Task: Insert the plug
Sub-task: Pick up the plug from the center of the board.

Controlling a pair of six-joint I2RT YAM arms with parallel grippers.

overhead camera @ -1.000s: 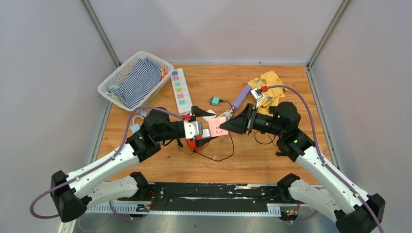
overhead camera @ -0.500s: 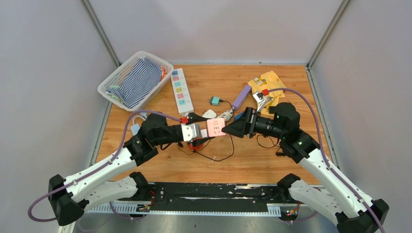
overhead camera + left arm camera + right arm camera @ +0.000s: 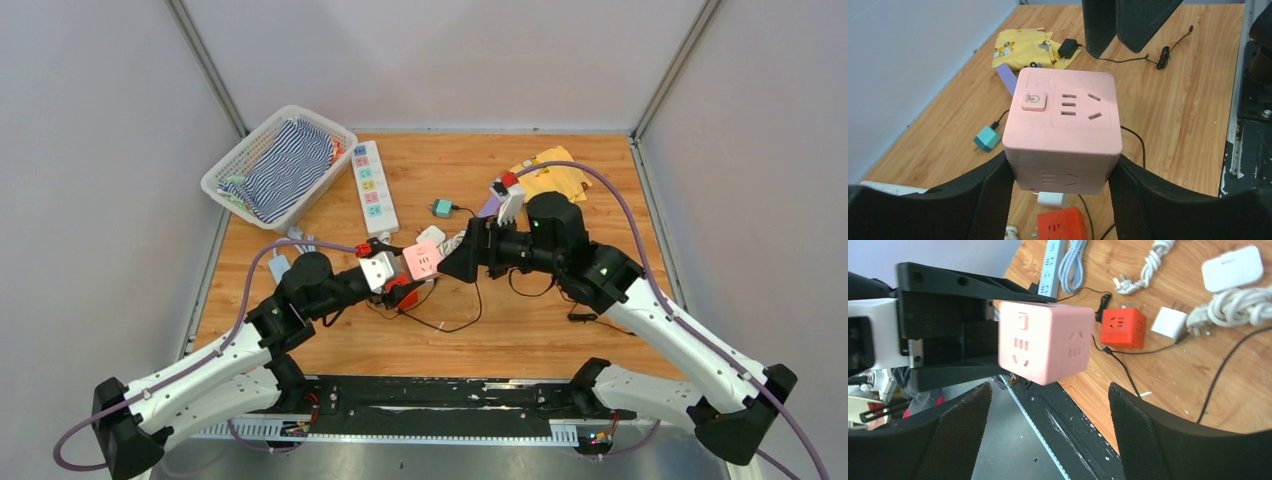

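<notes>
Left wrist view: the left gripper (image 3: 1060, 175) clamps the pink cube (image 3: 1062, 115) above the middle of the table (image 3: 1173, 100), the right gripper (image 3: 1048, 395) gapes empty facing it, so passing the cube to the right gripper seems next.

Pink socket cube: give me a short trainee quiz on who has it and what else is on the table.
1. True or false: the left gripper grips the pink socket cube clear of the table.
2. Pick one. The white basket holds: A, a striped cloth; B, books; C, nothing.
3. Fill in: the right gripper faces the cube with its jaws ____ and holds nothing.

Key: 1 true; 2 A; 3 open.
</notes>
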